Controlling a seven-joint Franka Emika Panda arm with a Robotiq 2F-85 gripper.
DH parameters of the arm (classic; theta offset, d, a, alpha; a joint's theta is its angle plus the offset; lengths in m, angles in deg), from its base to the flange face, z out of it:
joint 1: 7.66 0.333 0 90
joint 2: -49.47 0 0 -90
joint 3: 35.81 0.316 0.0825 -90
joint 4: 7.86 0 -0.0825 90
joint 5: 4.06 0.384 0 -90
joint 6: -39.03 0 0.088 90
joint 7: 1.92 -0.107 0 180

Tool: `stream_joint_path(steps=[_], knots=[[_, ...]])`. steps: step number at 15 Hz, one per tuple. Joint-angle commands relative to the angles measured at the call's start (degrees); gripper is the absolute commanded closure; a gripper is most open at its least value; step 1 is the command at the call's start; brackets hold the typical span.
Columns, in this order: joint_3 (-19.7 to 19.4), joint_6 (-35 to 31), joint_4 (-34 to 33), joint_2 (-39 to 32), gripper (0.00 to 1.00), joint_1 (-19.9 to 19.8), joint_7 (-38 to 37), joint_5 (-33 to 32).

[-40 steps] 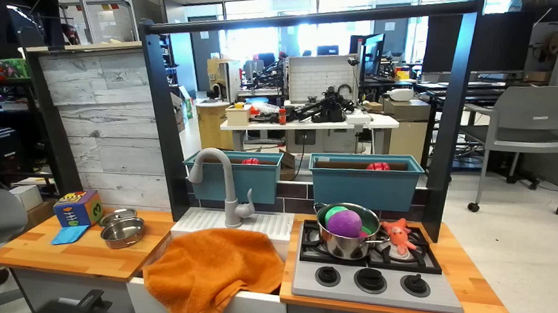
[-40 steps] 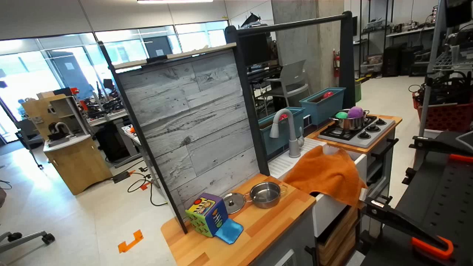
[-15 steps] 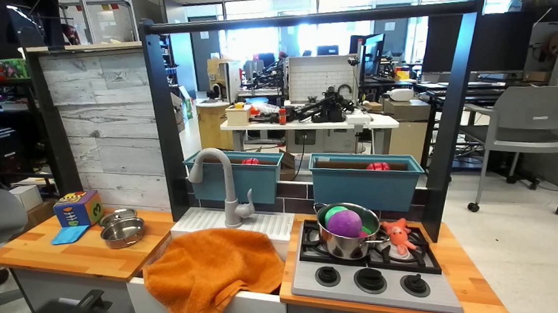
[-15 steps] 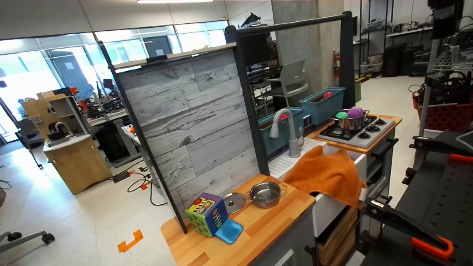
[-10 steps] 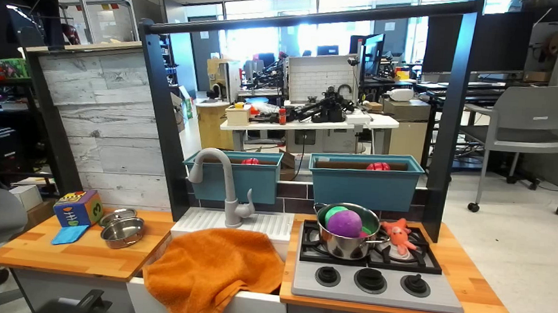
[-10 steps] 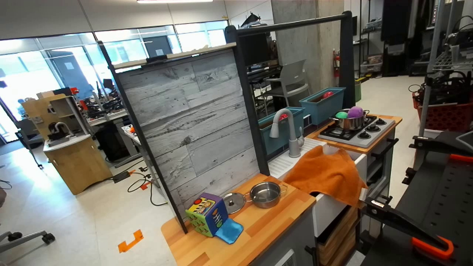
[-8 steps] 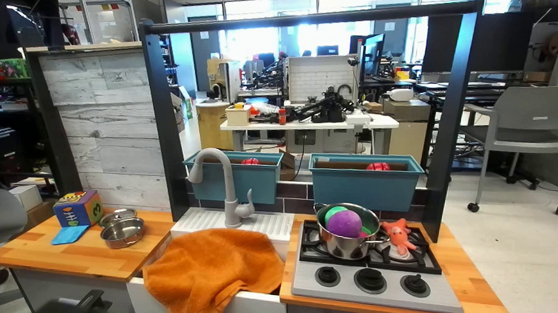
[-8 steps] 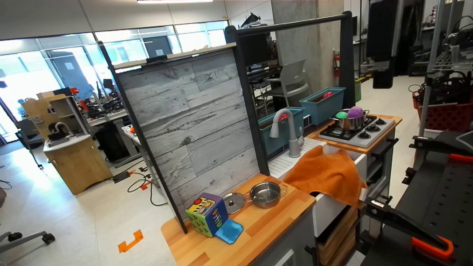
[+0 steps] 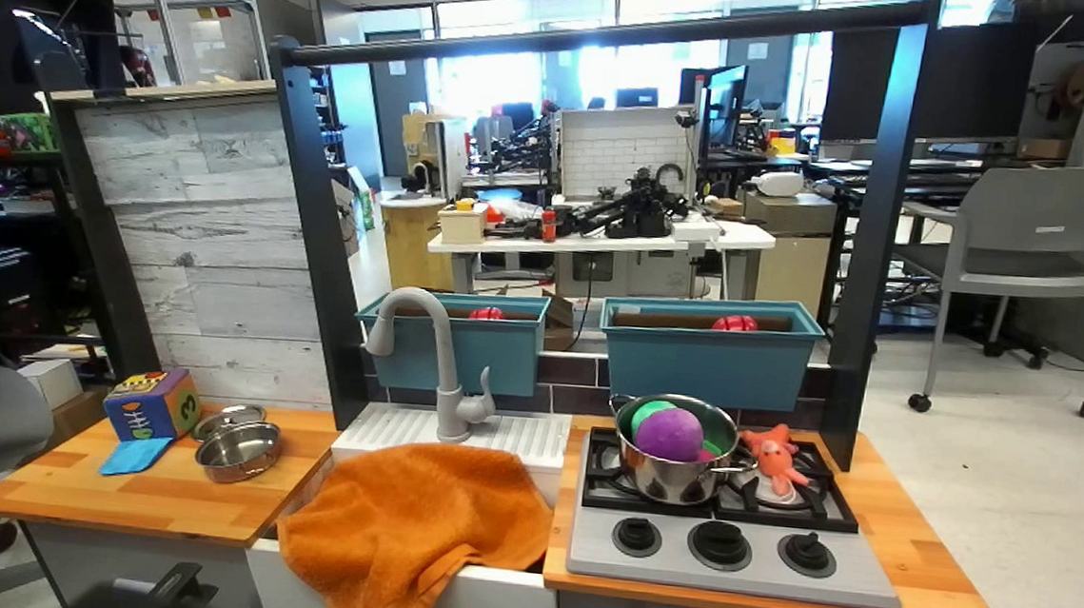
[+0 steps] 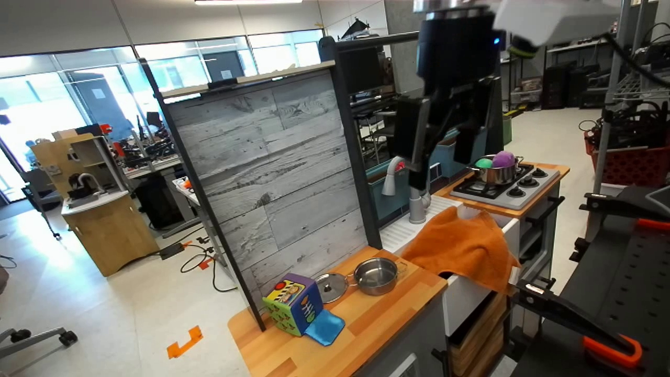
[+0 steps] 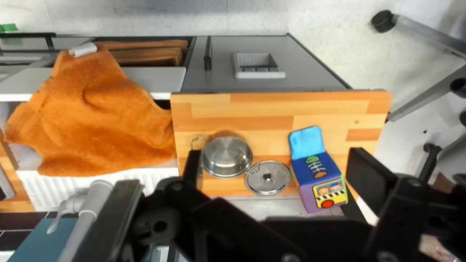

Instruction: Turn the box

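The box [image 10: 302, 309] is a soft-looking cube with blue, green, purple, yellow and orange faces. It sits upright on the left wooden counter and shows also in an exterior view [image 9: 153, 407] and in the wrist view [image 11: 315, 171]. A light blue flap [image 10: 325, 328] hangs from its blue fish face and lies on the counter. My gripper [image 10: 440, 168] is open and empty, pointing down, high above the counter and apart from the box. In the wrist view my gripper [image 11: 278, 169] frames the box nearer its right finger. The box's underside and back are hidden.
A small metal bowl [image 10: 376, 276] and a metal lid [image 10: 331, 287] lie beside the box. A grey wood-look panel [image 10: 267, 157] with a dark post stands behind. The faucet [image 9: 446, 374] and an orange towel [image 10: 463, 246] are at the sink.
My arm and gripper have come into an exterior view from the upper right, moving left and nearer the counter. The box, bowl and lid have not moved.
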Motion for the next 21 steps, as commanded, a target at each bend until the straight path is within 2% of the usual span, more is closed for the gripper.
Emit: stream_joint_path(steps=[1, 3, 6, 7, 8, 10, 12, 15, 21], knots=[[0.3, 1.5, -11.9, -10.1, 0.0, -2.4, -14.5, -16.0], [-2.0, 3.5, -19.3, -17.3, 0.0, 0.0, -23.0, -25.4], [-3.2, 9.7, -29.4, -27.2, 0.0, 2.7, -27.2, -28.5], [-3.0, 12.0, -32.6, -30.7, 0.0, 3.5, -27.2, -27.9], [-7.0, 12.9, -35.5, -33.8, 0.0, 8.4, -25.1, -24.7], [-8.3, 14.5, -41.5, -40.2, 0.0, 11.4, -23.6, -22.4], [-10.1, 13.1, -46.4, -45.5, 0.0, 14.6, -22.9, -20.2], [-12.6, 10.0, -53.1, -52.0, 0.0, 18.1, -21.7, -17.7], [-17.1, 8.3, -63.3, -59.7, 0.0, 22.3, -19.2, -15.7]])
